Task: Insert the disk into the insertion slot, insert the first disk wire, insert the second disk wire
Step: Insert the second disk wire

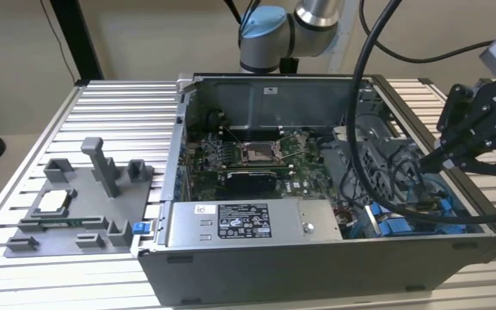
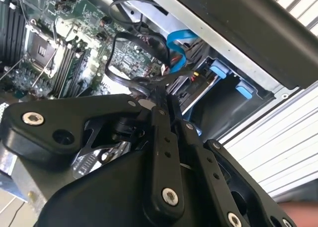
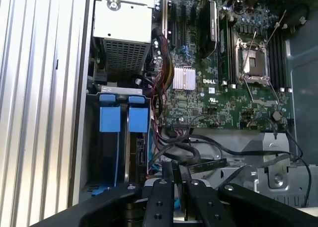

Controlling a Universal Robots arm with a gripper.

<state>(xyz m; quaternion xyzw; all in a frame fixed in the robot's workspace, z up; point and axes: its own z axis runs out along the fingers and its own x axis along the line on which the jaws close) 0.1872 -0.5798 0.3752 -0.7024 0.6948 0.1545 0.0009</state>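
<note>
Reaching into an open computer case, the gripper hangs over the corner that holds the slot. In both wrist views the fingers are drawn close together, with barely a gap between the tips. I cannot tell whether a wire is pinched there.

Just beyond the fingertips lies a tangle of black wires, one ending in a flat black plug. To one side of the fingers, a little farther off, sits the slot, a grey metal bay. The disk appears to sit inside it, its blue carrier end facing outward beside a second blue piece.

Judging from this, the disk step looks finished and the work is on a disk wire. The next move would call for squaring a plug to the disk's connector and pressing it straight home, without snagging neighbouring wires.

The first wrist view looks down on the bay and the board beyond the fingers. The second wrist view adds a curled blue wire past the fingertips. The exterior view shows the whole case, with the supply box well away from the fingers.
</note>
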